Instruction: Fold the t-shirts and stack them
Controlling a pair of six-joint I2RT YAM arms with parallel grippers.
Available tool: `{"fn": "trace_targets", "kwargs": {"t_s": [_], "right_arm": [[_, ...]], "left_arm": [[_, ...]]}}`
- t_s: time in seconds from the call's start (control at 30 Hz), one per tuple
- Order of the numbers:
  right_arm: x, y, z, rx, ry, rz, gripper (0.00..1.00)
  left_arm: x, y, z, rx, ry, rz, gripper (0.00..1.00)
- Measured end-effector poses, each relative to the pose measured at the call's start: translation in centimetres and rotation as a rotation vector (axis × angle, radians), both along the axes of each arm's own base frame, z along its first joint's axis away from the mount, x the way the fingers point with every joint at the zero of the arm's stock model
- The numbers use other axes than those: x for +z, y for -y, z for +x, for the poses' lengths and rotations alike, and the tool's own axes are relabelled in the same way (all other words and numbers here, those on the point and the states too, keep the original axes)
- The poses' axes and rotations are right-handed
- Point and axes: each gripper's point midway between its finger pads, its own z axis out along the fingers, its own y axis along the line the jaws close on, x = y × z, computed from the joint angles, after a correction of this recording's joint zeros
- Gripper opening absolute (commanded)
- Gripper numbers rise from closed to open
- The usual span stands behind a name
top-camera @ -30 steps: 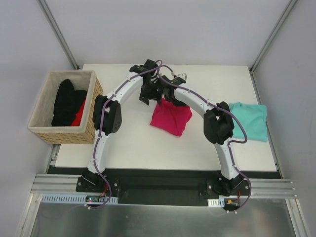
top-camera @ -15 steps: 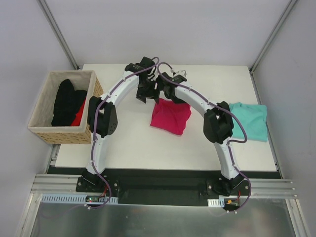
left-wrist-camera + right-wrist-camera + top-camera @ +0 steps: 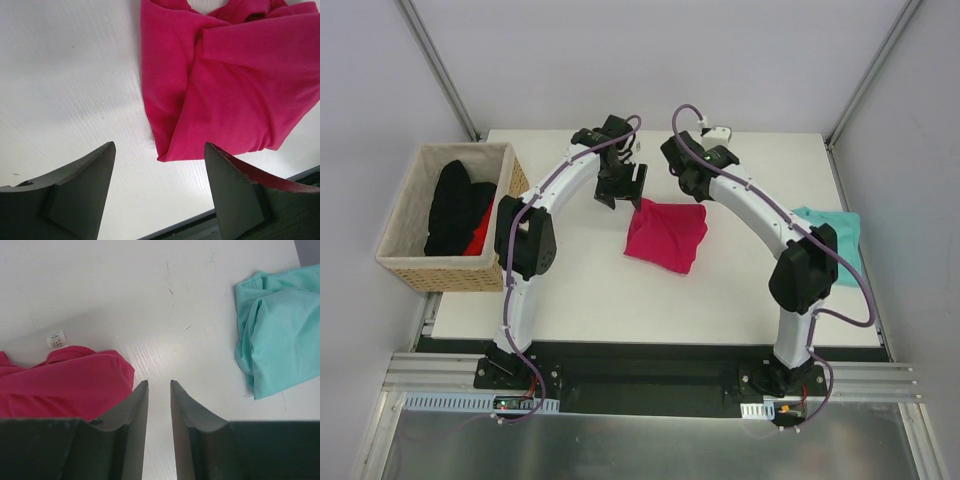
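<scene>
The magenta-pink t-shirt (image 3: 667, 237) lies folded in the middle of the white table (image 3: 590, 290); no gripper holds it. In the left wrist view it (image 3: 225, 85) fills the upper right. My left gripper (image 3: 626, 186) (image 3: 159, 145) hovers open by its back-left corner, with only bare table between the fingers. My right gripper (image 3: 682, 176) (image 3: 159, 382) hangs just beyond the shirt's back-right corner, its jaws a narrow gap apart with nothing in it. The pink shirt (image 3: 65, 385) and its white neck label (image 3: 56, 340) lie to its left. The teal t-shirt (image 3: 842, 238) (image 3: 282, 350) lies bunched at the table's right edge, partly behind the right arm.
A wicker basket (image 3: 410, 270) stands off the table's left side, holding a black garment (image 3: 455, 205) and something red (image 3: 480, 235). Grey walls close in the back and both sides.
My right gripper has let go of the pink shirt and drawn back and to the right, its elbow swinging out over the teal shirt. The pink shirt has settled flat. The left gripper barely moved.
</scene>
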Motion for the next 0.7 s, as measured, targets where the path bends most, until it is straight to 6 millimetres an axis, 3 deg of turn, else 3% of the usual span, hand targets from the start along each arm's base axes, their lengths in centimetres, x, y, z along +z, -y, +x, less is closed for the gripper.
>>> {"fn": "trace_targets", "kwargs": {"t_s": [0.17,0.27,0.33,0.57,0.7], "right_arm": [[-1.4,1.6,-0.7,-0.043,-0.005,0.045,0.18],[-1.3,1.1,-0.5,-0.027,0.001,0.085,0.16],[-1.2,0.3,-0.3,-0.007,0.005,0.118,0.17],[-2.0,-1.8,0.6,0.058,-0.042,0.147,0.39],[-3.0,-3.5,2.4,0.123,-0.082,0.129,0.52]], "left_arm": [[0.1,-0.4,0.3,0.010,0.001,-0.003,0.72],[0.2,-0.5,0.5,0.019,-0.001,-0.012,0.70],[0.3,-0.5,0.5,0.022,-0.003,-0.017,0.60],[-0.1,-0.9,0.0,0.036,-0.021,-0.017,0.59],[-0.4,-2.1,-0.7,0.061,-0.027,0.014,0.59]]}}
